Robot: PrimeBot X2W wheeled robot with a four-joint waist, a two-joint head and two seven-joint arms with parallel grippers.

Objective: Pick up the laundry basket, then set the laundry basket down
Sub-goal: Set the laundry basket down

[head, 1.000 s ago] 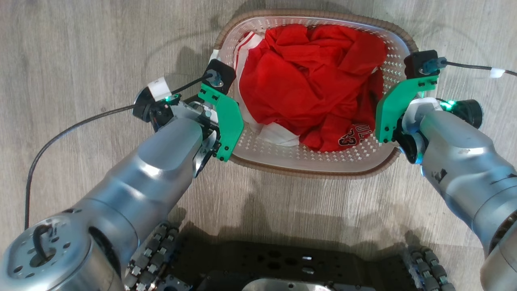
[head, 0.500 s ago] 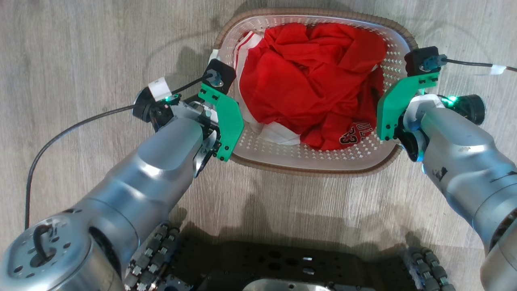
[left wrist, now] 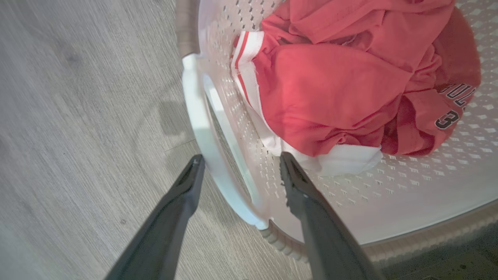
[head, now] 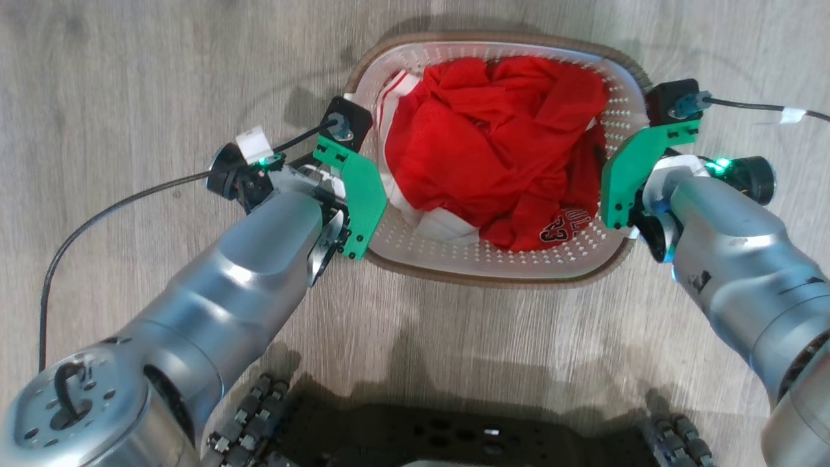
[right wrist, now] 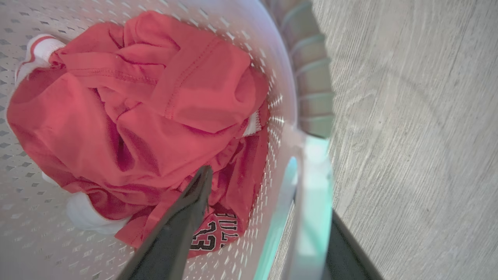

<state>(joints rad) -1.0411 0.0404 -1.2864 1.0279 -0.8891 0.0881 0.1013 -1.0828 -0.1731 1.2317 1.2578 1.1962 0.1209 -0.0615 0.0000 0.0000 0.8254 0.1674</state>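
Note:
The laundry basket [head: 486, 263] is white and perforated with a brown rim, and it stands on the wood floor ahead of me. A crumpled red jersey [head: 493, 143] with white trim lies in it. My left gripper [left wrist: 242, 157] is open and straddles the basket's left white handle [left wrist: 202, 128], one finger outside it and one inside the wall. My right gripper [right wrist: 268, 194] is open as well. One of its fingers is over the jersey [right wrist: 136, 116] and the other sits outside the right handle [right wrist: 311, 194]. In the head view, green wrist plates [head: 353, 194] hide both sets of fingers.
A black cable [head: 117, 207] trails over the floor [head: 130, 78] from my left wrist, and another cable [head: 752, 107] runs off to the right. My dark wheeled base [head: 454, 434] lies just below the basket.
The basket and my base have slid downward in the head picture, so the camera has moved. The basket looks slightly smaller and lower in the picture. Both grippers stay at the handles with their jaws open.

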